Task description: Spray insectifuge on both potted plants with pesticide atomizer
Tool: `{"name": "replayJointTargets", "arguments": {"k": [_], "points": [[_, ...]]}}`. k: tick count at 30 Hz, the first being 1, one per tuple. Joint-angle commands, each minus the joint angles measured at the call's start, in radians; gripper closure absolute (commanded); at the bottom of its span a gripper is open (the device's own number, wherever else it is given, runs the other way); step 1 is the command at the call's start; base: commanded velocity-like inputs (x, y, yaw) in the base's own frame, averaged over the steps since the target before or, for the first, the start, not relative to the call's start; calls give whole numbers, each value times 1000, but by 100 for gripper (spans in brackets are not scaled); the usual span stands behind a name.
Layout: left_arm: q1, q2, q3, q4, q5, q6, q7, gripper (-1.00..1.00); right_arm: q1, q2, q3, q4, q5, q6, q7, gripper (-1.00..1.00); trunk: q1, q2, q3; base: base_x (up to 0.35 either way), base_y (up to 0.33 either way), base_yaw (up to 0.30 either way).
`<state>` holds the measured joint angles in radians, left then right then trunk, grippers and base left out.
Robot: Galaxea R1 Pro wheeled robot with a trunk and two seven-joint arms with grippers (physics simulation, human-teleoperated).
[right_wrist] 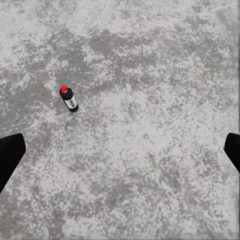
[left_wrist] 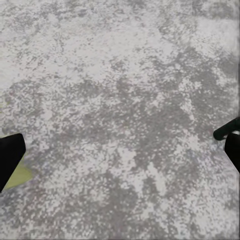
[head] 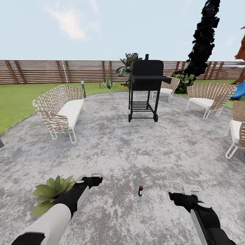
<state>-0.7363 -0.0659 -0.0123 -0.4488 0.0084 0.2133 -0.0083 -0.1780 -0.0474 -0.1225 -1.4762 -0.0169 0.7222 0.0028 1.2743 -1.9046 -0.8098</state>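
The pesticide atomizer (head: 140, 191), a small dark bottle with a white label and red top, stands upright on the grey paved patio (head: 136, 153) of the garden, roughly midway between my two grippers. In the right wrist view the atomizer (right_wrist: 69, 99) stands apart from the open right gripper (right_wrist: 120, 155), off to one side of its fingers. My right gripper (head: 185, 192) and left gripper (head: 93, 177) both hover over the paving, holding nothing. One potted plant (head: 52, 192), a low green rosette, sits beside my left forearm, partly hidden by it. The left gripper (left_wrist: 120, 155) is open over bare paving.
A black grill (head: 144, 89) stands straight ahead on the patio. A wicker sofa (head: 61, 110) is at the left and wicker chairs (head: 209, 97) at the right. Behind lie grass, a small spiky plant (head: 107, 83) and a brown slatted fence (head: 51, 71).
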Motion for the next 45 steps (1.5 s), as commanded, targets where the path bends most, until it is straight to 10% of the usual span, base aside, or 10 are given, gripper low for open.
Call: {"name": "replayJointTargets", "arguments": {"k": [1, 38, 45], "points": [[0, 0, -1, -2, 1, 6, -1, -100, -1, 0, 0, -1, -2, 5, 0, -100, 0, 0, -1, 0, 0, -97], [-1, 3, -3, -1, -6, 5, 7, -100, -1, 1, 12, -1, 1, 2, 2, -100, 0, 0, -1, 49, -104, -4], [-103, 4, 0, 7, 0, 6, 15, -100, -1, -2, 9, 1, 5, 3, 2, -100, 0, 0, -1, 7, -4, 0]]}}
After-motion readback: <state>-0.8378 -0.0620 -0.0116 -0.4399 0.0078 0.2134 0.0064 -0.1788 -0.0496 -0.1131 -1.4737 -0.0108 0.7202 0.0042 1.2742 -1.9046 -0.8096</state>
